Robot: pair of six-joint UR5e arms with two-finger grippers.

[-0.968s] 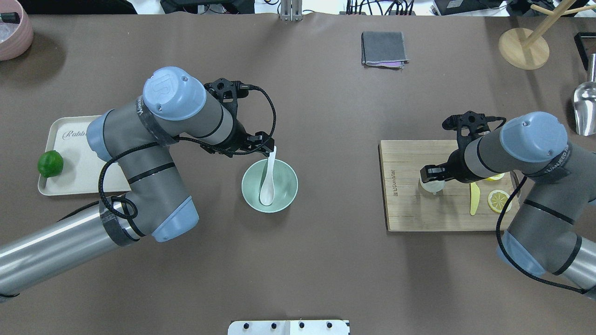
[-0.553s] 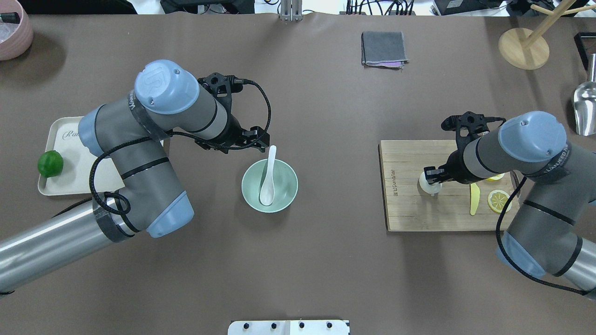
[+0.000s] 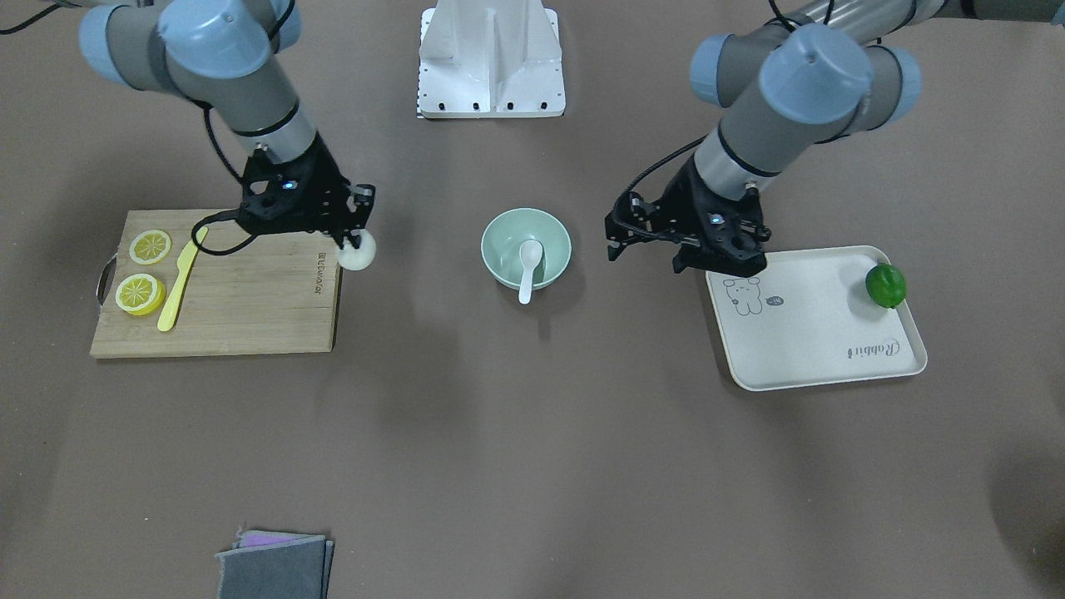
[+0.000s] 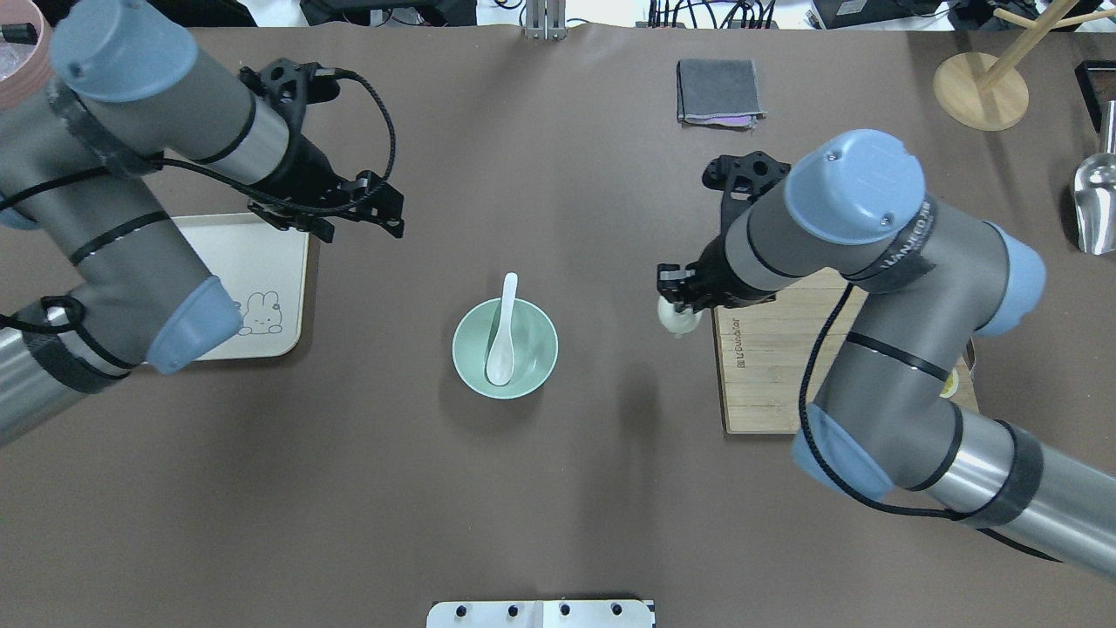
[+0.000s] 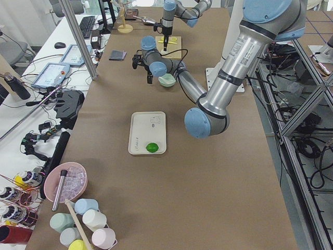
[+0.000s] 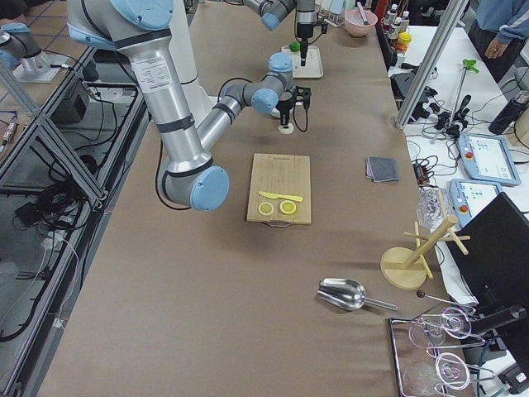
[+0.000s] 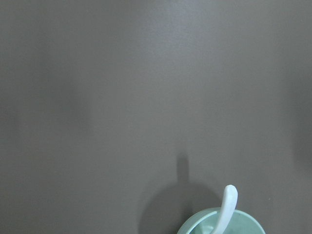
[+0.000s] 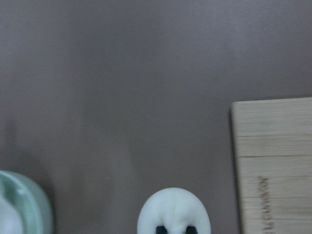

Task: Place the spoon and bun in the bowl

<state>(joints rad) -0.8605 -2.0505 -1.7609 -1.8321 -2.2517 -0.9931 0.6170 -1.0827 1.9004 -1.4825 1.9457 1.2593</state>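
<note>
The pale mint-green bowl [image 4: 538,365] stands mid-table, also in the front view [image 3: 502,235]. The white spoon [image 4: 501,342] lies in it, scoop down, handle leaning over the far rim [image 7: 228,204]. My left gripper [image 4: 359,230] is open and empty, apart from the bowl, to its far left, near the cream tray. My right gripper [image 4: 679,301] is shut on the white bun [image 4: 678,317] and holds it above the table just off the cutting board's left edge, right of the bowl. The bun also shows in the front view [image 3: 359,253] and in the right wrist view [image 8: 173,208].
A wooden cutting board [image 4: 767,375] carries lemon slices [image 3: 150,247] and a yellow knife [image 3: 179,279]. The cream tray [image 3: 819,333] holds a green lime [image 3: 885,285]. A grey cloth [image 4: 718,90], a wooden stand [image 4: 981,90] and a metal scoop [image 4: 1097,205] lie at the far right.
My left gripper has left the spoon in the bowl and drawn back to the far left. My right gripper has lifted the bun and carried it left, off the board, nearer the bowl.
</note>
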